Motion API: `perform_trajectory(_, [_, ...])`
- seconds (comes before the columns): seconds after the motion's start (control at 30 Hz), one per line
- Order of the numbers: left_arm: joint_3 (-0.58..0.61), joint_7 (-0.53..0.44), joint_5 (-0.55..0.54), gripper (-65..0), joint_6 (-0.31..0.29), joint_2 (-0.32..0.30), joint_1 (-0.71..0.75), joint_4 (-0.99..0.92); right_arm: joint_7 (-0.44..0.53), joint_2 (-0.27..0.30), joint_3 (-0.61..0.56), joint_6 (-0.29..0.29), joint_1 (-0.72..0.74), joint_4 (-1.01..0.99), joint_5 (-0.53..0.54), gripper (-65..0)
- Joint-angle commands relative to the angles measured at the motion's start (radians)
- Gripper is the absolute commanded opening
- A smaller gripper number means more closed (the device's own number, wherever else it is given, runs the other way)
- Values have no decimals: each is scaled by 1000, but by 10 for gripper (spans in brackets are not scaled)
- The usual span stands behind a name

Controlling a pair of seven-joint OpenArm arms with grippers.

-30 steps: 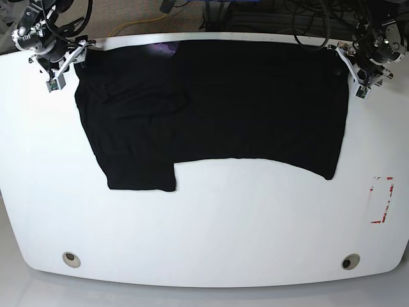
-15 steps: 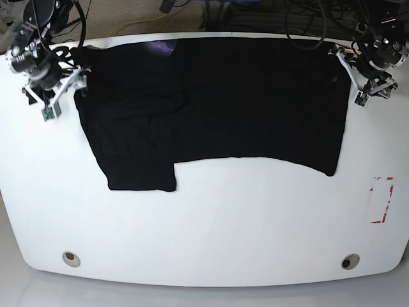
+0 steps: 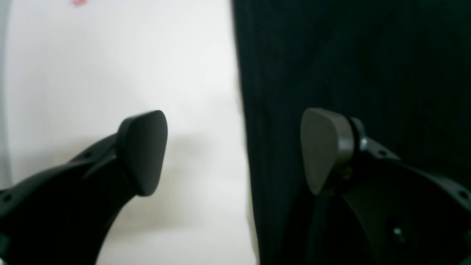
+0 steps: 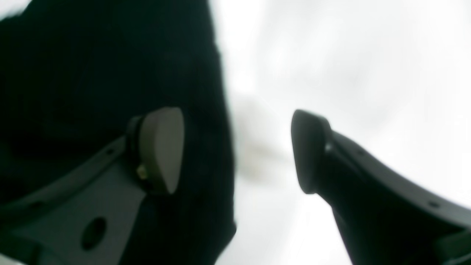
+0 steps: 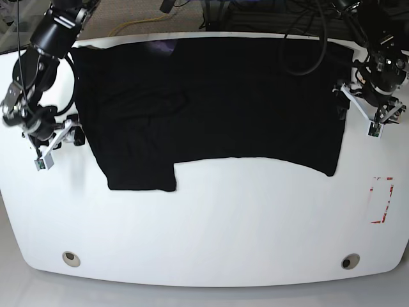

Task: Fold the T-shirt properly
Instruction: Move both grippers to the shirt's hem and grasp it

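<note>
The black T-shirt lies flat across the far half of the white table, with a small purple print near its far edge. My left gripper is open and empty. In the left wrist view it straddles the shirt's side edge, one finger over cloth, one over table. My right gripper is open and empty. In the right wrist view it straddles the opposite edge of the shirt. The tag is not visible.
A red-and-white mark is on the table at the right. Two round holes sit near the front edge. Cables hang behind the table's far edge.
Both grippers have moved from the shirt's far corners toward the front along its two side edges. The shirt itself has not shifted.
</note>
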Motion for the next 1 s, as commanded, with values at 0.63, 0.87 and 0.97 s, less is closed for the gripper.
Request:
perform_trajectory(0.63, [-6, -20, 130, -124, 2, -33, -193, -200, 523, 58, -455, 1, 361, -787, 17, -235])
perform_trajectory(0.87, [-7, -20, 209, -122, 2, -34, -299, -315, 525, 35, -458, 1, 322, -776, 17, -287])
perform_trajectory(0.97, [-1, -22, 255, -122, 2, -34, -354, -387, 525, 17, -460, 1, 318, -765, 17, -388])
